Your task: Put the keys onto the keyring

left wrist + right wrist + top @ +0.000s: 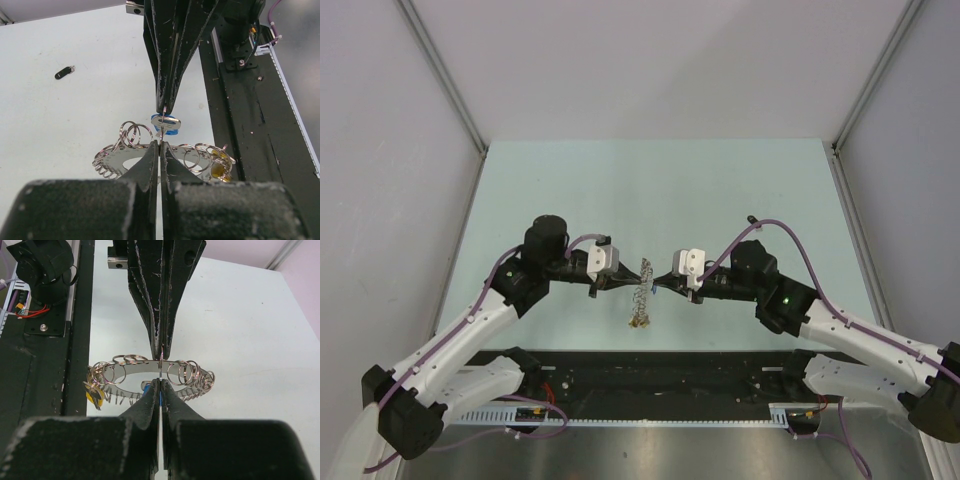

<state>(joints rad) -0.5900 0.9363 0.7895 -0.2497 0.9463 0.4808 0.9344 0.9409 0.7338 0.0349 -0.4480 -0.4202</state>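
— Where's the keyring (112,159)?
— Low centre of the left wrist view, its rim clamped in my closed left fingers (158,150).
— And the right?
— My right fingers (164,107) pinch the blue key (167,122) just above that rim. The yellow key (218,170) sits among the loops, lower right. The black key (64,73) lies on the bench (60,125), upper left.

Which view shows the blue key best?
The left wrist view: the blue key shows its head plainly by the keyring. The right wrist view shows only a blue sliver beside the right gripper; the top view, at most a speck.
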